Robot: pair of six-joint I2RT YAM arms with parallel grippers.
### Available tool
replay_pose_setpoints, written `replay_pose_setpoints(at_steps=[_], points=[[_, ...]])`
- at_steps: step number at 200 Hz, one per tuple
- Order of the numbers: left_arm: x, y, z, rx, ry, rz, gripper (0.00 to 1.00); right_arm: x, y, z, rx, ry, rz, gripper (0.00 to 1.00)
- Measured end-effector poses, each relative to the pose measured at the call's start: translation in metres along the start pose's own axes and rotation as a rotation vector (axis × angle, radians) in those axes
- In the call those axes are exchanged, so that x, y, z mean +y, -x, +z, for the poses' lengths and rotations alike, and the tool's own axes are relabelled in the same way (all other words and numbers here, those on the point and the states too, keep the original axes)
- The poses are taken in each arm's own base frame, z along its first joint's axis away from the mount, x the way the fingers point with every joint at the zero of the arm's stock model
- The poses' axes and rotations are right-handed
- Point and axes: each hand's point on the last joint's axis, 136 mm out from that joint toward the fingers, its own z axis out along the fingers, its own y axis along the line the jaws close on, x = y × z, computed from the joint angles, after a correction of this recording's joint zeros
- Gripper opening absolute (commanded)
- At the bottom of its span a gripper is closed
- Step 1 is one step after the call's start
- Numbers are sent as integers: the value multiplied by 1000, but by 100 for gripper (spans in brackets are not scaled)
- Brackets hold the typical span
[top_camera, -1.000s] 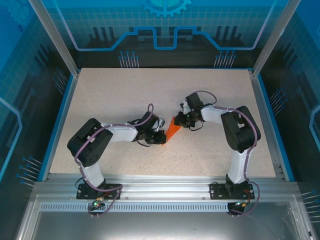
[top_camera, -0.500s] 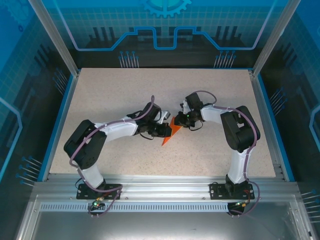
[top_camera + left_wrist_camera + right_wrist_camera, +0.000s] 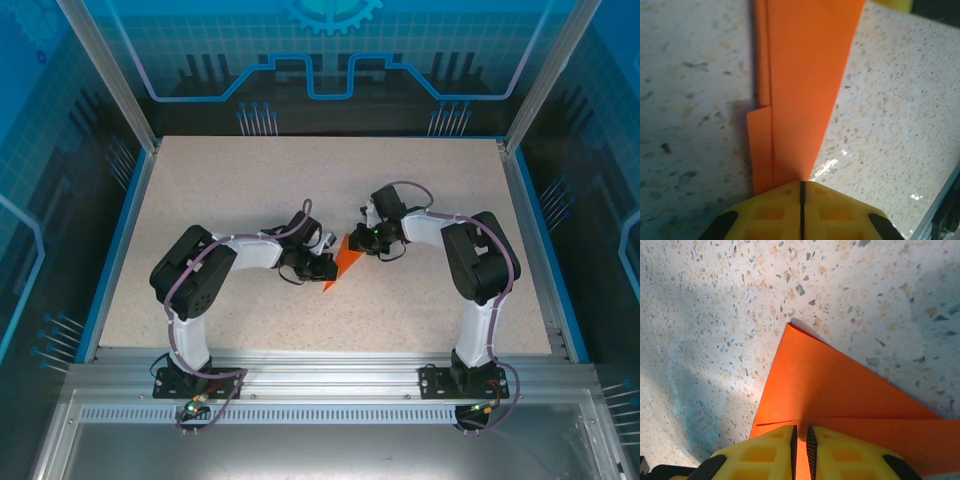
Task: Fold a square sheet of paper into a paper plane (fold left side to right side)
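- Orange paper [image 3: 343, 264], folded to a narrow pointed shape, lies flat mid-bench [image 3: 230, 190], between the two arms.
- Left fingers [image 3: 770, 217] are clenched on its narrow end; that arm is bent low, coming in from the left.
- Right fingers [image 3: 765, 452] press on its wide upper-right end, apparently flat to the bench, with a slim gap between them.
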Motion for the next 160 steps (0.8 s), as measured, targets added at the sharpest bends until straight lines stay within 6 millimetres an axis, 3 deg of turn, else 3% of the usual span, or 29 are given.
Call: replay_pose_setpoints(at_steps=[72,129,160], points=[[0,-7,-2,-23,-30,30,9,0,0,0,2,-1,-1,17],[7,-61,-18,58,0,27,9,0,-1,0,2,-1,-6,17],[11,-76,-27,75,24,13,12,0,-1,0,3,2,-7,19]])
